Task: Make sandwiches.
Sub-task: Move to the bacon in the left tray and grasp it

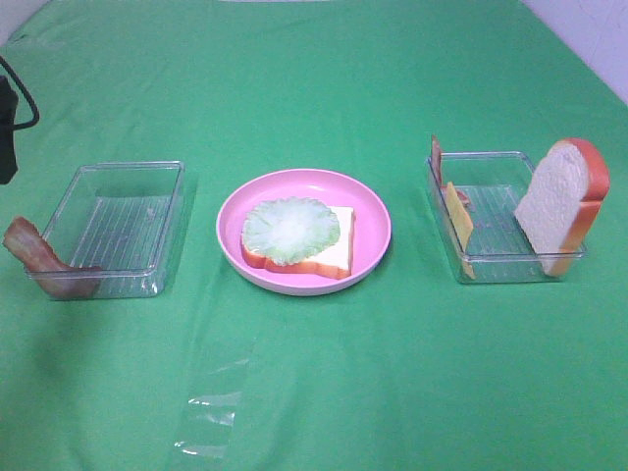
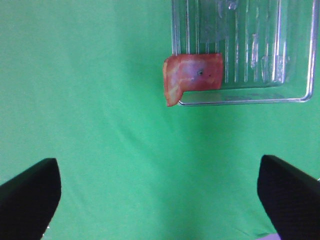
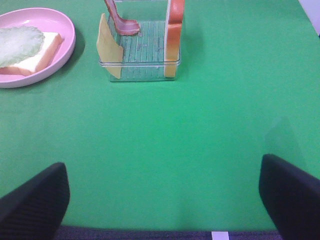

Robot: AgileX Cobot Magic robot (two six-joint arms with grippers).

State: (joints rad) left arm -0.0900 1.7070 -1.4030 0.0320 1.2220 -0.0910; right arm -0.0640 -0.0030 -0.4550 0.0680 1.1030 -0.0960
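Green desk (image 1: 314,59): left gripper (image 2: 160,200) and right gripper (image 3: 160,200) gape empty; pinch the bacon (image 2: 194,75) where it overhangs the left tray (image 2: 240,100) (lettuce (image 1: 290,231) already placed).

Green tablecloth (image 1: 314,88) spread flat beneath and well ahead of left gripper (image 2: 160,200) and right gripper (image 3: 160,200). Pale tiled surface (image 1: 601,29) showed past its far corner. Light was even, shadows soft

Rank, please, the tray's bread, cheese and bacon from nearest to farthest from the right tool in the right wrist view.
1. Bread, tray's near end, away from the plate.
2. Cheese, near end, plate side; too close to call with the bread.
3. Bacon, far end.
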